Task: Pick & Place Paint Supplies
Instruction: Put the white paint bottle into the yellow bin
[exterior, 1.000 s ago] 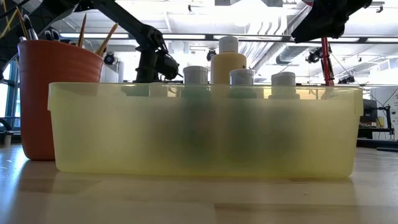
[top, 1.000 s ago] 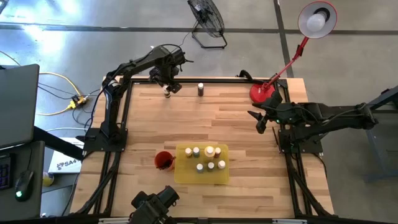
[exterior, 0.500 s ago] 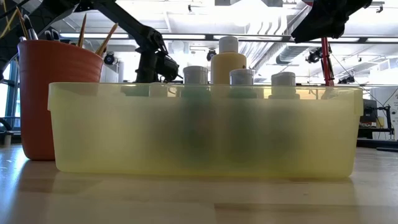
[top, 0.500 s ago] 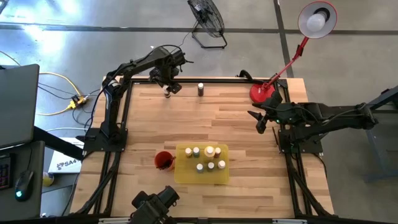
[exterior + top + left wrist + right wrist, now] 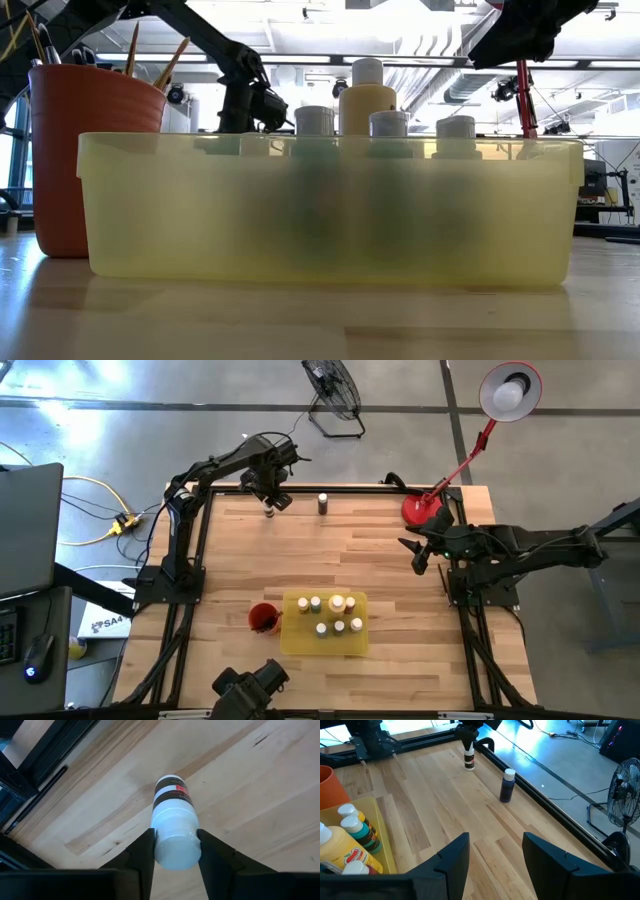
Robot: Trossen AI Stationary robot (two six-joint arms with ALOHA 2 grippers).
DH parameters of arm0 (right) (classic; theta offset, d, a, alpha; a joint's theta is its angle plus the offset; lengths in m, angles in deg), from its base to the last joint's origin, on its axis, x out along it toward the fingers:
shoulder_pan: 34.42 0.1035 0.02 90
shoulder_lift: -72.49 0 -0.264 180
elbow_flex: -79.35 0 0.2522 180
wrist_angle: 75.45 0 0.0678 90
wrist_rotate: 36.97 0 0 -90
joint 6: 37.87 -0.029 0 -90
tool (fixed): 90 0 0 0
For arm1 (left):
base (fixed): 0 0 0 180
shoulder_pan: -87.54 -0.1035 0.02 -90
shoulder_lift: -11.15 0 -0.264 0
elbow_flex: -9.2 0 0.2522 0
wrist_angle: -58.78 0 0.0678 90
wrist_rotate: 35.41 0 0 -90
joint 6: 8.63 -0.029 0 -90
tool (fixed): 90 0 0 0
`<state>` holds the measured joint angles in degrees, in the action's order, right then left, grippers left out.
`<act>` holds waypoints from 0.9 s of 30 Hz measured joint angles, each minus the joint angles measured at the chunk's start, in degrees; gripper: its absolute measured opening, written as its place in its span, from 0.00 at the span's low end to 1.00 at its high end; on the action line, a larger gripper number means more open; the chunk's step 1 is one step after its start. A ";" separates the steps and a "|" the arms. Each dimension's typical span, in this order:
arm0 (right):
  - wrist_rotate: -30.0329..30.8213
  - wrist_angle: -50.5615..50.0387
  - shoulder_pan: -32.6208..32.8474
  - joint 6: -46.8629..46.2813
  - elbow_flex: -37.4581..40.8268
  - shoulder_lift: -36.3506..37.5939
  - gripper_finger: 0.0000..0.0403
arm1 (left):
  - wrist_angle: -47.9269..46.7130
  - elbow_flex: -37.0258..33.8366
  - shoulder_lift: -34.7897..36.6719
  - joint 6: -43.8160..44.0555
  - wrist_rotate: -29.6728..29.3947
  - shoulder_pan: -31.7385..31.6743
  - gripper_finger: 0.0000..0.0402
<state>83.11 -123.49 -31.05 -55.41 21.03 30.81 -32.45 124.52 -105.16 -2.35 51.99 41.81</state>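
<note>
Paintbrushes [image 5: 150, 52] poking out of a red cup [image 5: 262, 617] in the lower-left part of the high view, thin wooden handles fanned at angles in the low view. Left gripper [image 5: 270, 503] near the upper left of the table [image 5: 380, 560], fingers [image 5: 142, 855] closed against the pale cap of a small bottle [image 5: 173, 825] standing upright on the wood: white cap, body banded dark and white with a patch of red on the label. Just right of it along the same far edge, a dark-bodied bottle [image 5: 323, 504] with a pale cap, standing alone. Lower centre, a translucent yellow tray [image 5: 292, 642] touching the cup's side, holding several bottles with pale caps; tallest among them a yellowish bottle [image 5: 366, 100], others greenish or brown through the wall. Right gripper [image 5: 415, 557] at the right edge of the table, fingers spread apart with nothing between them, well clear of every bottle.
</note>
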 joint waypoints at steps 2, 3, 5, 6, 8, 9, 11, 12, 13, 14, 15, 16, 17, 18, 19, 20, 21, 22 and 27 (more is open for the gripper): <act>0.00 0.00 -0.01 0.00 0.00 -0.01 0.43 | -0.04 0.00 0.00 -0.03 0.00 0.00 0.31; 0.01 0.00 -0.02 0.00 0.00 -0.01 0.43 | -0.02 0.00 0.00 -0.05 0.00 0.00 0.32; 0.00 0.00 -0.02 0.00 0.00 -0.01 0.43 | -0.03 -0.02 0.00 -0.04 -0.01 0.02 0.35; 0.00 0.00 -0.02 0.00 0.00 -0.02 0.43 | -0.04 -0.02 0.00 -0.05 -0.02 0.02 0.36; 0.00 0.00 -0.02 -0.01 0.00 -0.02 0.43 | -0.16 -0.02 0.00 -0.05 -0.07 0.02 0.36; 0.00 0.00 -0.02 0.00 0.00 0.01 0.43 | -0.44 -0.02 -0.01 -0.11 -0.07 0.02 0.35; 0.00 0.00 -0.02 0.00 0.00 0.01 0.43 | -2.02 0.41 -0.11 -1.00 -0.07 0.02 0.32; 0.00 0.00 -0.01 0.00 0.00 -0.02 0.43 | -3.03 0.90 -0.13 -1.61 -0.09 0.02 0.31; 0.02 0.00 -0.02 0.00 0.00 -0.02 0.43 | -3.80 1.50 -0.13 -2.04 -0.34 0.04 0.30; 0.00 0.00 -0.01 0.00 0.00 -0.01 0.43 | -4.37 2.19 -0.13 -2.28 -0.76 0.11 0.29; 0.00 0.00 -0.02 0.00 0.00 -0.02 0.43 | -4.97 2.99 -0.13 -2.50 -1.42 0.31 0.29; 0.00 0.00 -0.01 0.00 0.00 -0.01 0.43 | -5.60 3.75 -0.13 -2.58 -2.20 0.47 0.29; 0.02 0.00 -0.02 0.00 0.00 -0.02 0.43 | -6.33 4.76 -0.13 -2.62 -2.86 0.51 0.29; 0.00 0.00 0.00 0.00 0.00 -0.01 0.43 | -6.96 5.99 -0.13 -2.86 -3.24 0.63 0.29; 0.00 0.00 -0.01 0.00 0.00 -0.02 0.43 | -7.23 7.18 -0.13 -3.05 -3.42 0.90 0.30; 0.01 0.00 -0.01 0.00 0.00 -0.01 0.43 | -7.52 8.53 -0.13 -3.05 -3.54 1.14 0.31; 0.01 -0.01 -0.02 -0.04 0.00 -0.01 0.43 | -8.03 9.95 -0.13 -3.05 -3.54 1.28 0.32; 0.00 -0.02 0.01 -0.05 0.00 0.00 0.43 | -8.82 11.47 -0.13 -3.05 -3.52 1.62 0.33; 0.00 -0.02 -0.02 -0.19 0.00 0.01 0.43 | -12.96 20.84 -0.13 -3.66 -3.45 4.30 0.31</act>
<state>83.11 -123.52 -31.07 -55.60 21.03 30.82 -45.42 145.36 -105.29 -6.02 48.54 46.11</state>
